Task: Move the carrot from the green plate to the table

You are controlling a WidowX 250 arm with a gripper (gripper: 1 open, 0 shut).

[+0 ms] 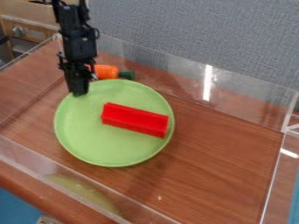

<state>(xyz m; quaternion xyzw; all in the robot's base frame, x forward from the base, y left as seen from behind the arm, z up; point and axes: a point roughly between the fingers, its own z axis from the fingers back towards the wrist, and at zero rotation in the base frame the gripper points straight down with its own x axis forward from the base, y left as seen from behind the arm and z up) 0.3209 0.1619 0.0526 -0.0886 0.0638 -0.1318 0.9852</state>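
Note:
The green plate (87,140) lies at the middle left of the table (222,166). My gripper (77,90) points down at the plate's far-left rim, its jaws shut on that rim, which looks slightly lifted. The carrot (105,70) lies just right of the fingers at the plate's far edge, its green stub pointing right. It is not between the jaws. I cannot tell whether it rests on the rim or on the table behind it.
A red rectangular block (135,120) lies on the plate, right of its centre. Clear acrylic walls (211,79) border the table at the back, right and front.

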